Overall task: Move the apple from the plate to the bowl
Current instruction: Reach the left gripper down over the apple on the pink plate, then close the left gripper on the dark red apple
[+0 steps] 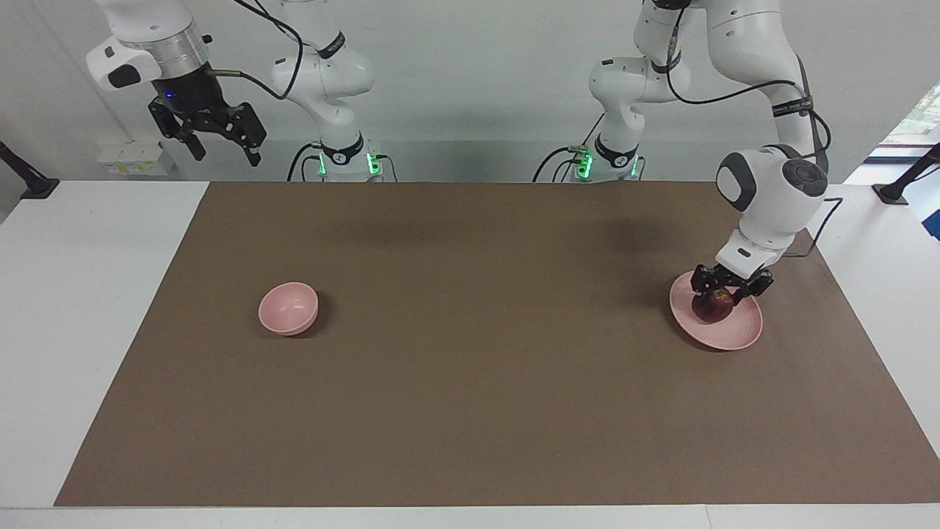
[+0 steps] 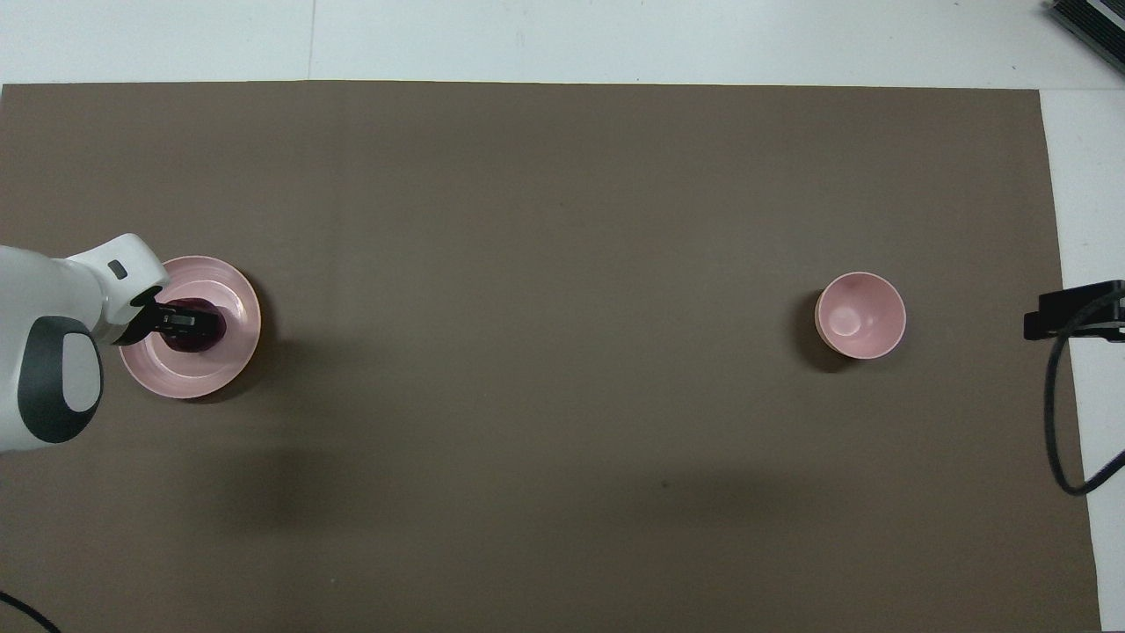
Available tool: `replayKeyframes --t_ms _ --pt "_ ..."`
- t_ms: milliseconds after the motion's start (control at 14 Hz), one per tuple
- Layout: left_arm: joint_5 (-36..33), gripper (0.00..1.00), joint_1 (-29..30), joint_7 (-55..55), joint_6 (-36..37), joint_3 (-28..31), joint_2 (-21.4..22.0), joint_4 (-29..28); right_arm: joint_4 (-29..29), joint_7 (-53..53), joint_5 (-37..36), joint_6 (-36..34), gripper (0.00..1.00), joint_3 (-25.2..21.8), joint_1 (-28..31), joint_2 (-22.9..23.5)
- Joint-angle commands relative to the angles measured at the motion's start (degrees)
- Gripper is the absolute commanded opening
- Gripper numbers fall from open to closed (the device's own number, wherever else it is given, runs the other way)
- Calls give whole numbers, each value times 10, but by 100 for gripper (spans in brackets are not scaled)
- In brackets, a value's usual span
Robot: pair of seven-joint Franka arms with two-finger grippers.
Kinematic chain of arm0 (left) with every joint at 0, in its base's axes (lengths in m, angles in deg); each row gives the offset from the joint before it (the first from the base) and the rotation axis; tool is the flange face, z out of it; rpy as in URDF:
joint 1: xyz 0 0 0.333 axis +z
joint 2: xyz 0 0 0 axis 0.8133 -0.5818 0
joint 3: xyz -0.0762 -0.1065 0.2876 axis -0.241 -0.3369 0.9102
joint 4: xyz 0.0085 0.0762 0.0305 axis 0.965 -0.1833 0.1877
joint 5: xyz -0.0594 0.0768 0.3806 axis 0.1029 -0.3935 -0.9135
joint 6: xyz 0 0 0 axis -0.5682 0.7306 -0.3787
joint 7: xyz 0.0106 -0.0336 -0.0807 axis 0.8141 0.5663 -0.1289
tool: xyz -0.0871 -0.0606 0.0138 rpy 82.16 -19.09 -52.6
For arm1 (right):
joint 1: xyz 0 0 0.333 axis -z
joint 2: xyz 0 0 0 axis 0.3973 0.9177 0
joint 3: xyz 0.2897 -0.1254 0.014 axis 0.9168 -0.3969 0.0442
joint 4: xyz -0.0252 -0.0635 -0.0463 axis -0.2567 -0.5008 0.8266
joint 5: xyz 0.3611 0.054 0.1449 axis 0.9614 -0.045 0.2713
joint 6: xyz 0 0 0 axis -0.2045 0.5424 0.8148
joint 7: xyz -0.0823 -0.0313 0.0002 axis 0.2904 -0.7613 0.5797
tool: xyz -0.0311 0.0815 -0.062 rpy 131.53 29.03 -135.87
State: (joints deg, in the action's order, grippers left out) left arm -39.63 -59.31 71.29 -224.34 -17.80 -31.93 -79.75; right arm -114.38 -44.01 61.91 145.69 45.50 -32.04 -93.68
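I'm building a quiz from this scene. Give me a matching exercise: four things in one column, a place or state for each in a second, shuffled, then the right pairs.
Things:
1. apple
2. bowl
3. left gripper
4. right gripper

Places or states:
A. raised, open, waiting at the right arm's end of the table
B. empty, on the brown mat
C. on the plate
D. down at the apple, fingers on either side of it

Pairs: 1-C, 2-B, 3-D, 4-A
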Motion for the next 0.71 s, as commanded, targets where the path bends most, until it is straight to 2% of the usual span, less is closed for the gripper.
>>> replayKeyframes --t_ms 0,357,571,643 --pt "7 0 7 -11 -5 -5 5 -4 0 16 10 2 100 0 5 -1" --pt "7 0 6 -28 23 -6 23 18 0 16 10 0 100 0 5 -1" --pt "18 0 6 -28 86 -11 52 43 -1 18 10 0 100 -1 6 -2" --pt "51 0 1 -27 120 -14 53 66 0 18 10 1 100 0 5 -1"
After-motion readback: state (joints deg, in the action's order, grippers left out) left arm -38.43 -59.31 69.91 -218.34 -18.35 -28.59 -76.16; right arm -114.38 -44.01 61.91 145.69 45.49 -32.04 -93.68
